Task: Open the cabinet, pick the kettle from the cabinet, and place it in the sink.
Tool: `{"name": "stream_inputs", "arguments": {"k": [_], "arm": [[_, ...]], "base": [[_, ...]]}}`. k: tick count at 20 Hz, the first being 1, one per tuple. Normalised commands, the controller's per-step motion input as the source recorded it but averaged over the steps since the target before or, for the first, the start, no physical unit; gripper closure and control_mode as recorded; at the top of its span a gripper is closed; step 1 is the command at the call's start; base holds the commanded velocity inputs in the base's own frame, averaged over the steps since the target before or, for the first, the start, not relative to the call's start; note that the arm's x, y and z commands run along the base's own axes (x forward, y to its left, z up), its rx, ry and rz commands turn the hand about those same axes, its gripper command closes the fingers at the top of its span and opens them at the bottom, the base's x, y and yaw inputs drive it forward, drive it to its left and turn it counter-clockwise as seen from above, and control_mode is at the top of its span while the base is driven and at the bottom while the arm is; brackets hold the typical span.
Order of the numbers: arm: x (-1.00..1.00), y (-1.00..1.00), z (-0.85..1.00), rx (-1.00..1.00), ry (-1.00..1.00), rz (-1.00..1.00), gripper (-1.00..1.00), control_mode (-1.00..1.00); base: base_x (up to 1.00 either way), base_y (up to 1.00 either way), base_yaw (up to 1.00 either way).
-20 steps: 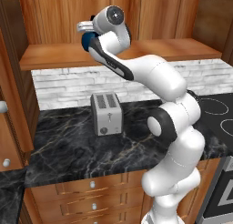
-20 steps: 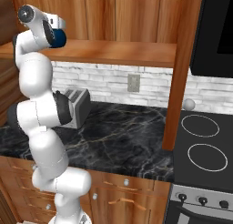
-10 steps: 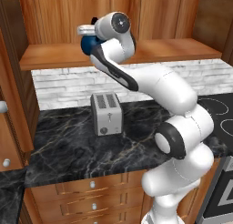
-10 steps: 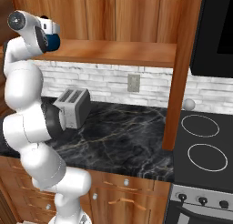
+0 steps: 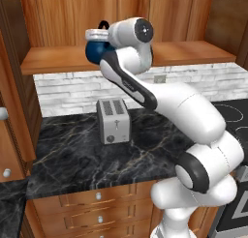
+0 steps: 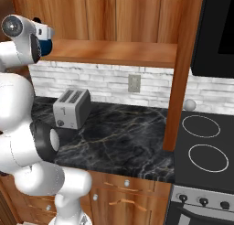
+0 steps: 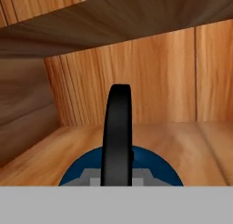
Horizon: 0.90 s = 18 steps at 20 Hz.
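The gripper is clenched on the black handle of the blue kettle, at the left of the open cabinet shelf, above the toaster. Judged step: lifting out; next, carry to the sink.

We see a black marble counter carrying a silver toaster towards its far side, near the white brick wall. Above it, the cabinet has a wooden shelf with the dark-blue kettle at its left end.
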Motion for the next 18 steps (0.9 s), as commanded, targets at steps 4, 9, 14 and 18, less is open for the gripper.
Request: {"name": "stream_inputs", "arguments": {"k": [4,9,14,18], "arm": [[-0.6,-0.28,0.09,0.0,0.0,0.2,1.0,-1.0],[-0.61,-0.34,0.08,0.0,-0.01,0.26,1.0,-1.0],[-0.65,-0.35,0.03,0.0,-0.05,0.25,1.0,-1.0],[-0.63,-0.29,0.0,0.0,-0.05,0.28,1.0,-1.0]], "base": [[0.0,0.0,0.0],[0.0,0.0,0.0],[0.0,0.0,0.0],[0.0,0.0,0.0]]}}
